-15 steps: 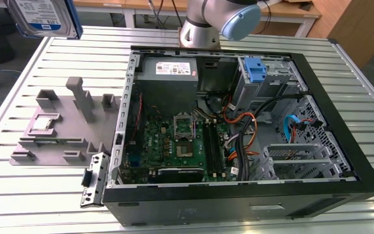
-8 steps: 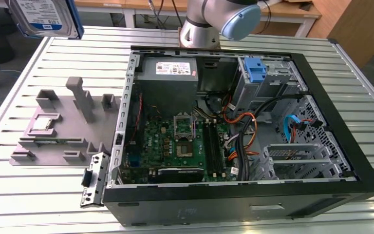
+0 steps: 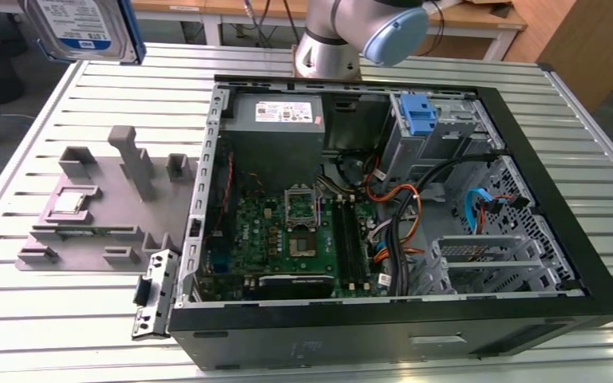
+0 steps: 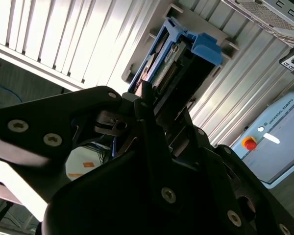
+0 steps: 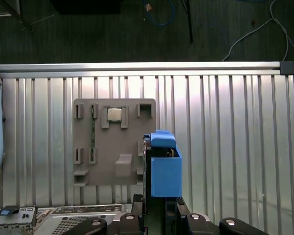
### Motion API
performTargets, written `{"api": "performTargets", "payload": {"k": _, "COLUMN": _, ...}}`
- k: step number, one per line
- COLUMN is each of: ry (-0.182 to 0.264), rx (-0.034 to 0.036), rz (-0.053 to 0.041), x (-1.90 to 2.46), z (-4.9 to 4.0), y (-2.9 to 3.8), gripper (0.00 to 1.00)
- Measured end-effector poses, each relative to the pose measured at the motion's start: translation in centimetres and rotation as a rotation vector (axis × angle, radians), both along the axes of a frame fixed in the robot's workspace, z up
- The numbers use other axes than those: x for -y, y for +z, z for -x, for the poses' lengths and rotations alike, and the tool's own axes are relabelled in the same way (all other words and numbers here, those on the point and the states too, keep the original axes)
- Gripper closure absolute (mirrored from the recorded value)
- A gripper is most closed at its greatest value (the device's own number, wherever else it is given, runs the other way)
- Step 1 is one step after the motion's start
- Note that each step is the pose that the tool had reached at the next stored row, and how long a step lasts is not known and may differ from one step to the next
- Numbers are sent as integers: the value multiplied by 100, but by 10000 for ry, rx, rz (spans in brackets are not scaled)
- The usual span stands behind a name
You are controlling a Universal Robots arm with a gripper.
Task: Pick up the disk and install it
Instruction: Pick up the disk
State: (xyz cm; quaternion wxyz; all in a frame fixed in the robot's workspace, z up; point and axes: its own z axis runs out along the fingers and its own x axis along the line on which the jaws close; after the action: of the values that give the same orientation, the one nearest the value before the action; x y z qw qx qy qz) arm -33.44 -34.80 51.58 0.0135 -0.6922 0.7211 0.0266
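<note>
The disk (image 3: pixel 83 28), a silver drive with a white-and-blue label in a blue carrier, hangs high in the air above the table's far corner at the exterior view's left. In both wrist views my gripper (image 4: pixel 157 100) (image 5: pixel 159 208) is shut on it. The blue carrier (image 4: pixel 186 54) (image 5: pixel 164 166) sticks out past the dark fingers (image 4: pixel 137 115). Below it in the first wrist view lies the grey fixture plate (image 5: pixel 127 142). The open computer case (image 3: pixel 562 239) lies well to the exterior view's right of the disk.
The grey fixture plate (image 3: pixel 93 215) holds a small square silver chip (image 3: pixel 69 201) (image 5: pixel 114 114) and upright pegs. Inside the case are a motherboard (image 3: pixel 285 231), cables, a metal drive cage (image 3: pixel 488 255) and an upright blue latch (image 3: pixel 418 112). The arm's base (image 3: pixel 328 48) stands behind the case.
</note>
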Motion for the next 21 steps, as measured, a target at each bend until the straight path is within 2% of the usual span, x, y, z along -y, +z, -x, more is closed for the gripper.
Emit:
{"api": "performTargets", "payload": {"k": 4, "ry": 0, "rx": 1, "rz": -2, "x": 3, "z": -68, "y": -4, "gripper": 65}}
{"api": "performTargets", "payload": {"k": 6, "ry": 0, "rx": 0, "rz": -1, "x": 19, "z": -87, "y": -6, "gripper": 65}}
{"api": "performTargets", "payload": {"k": 17, "ry": -1, "rx": 0, "rz": -1, "x": 191, "z": -163, "y": -22, "gripper": 65}}
{"api": "performTargets", "payload": {"k": 21, "ry": -1, "rx": 0, "rz": -1, "x": 203, "z": -194, "y": -27, "gripper": 65}}
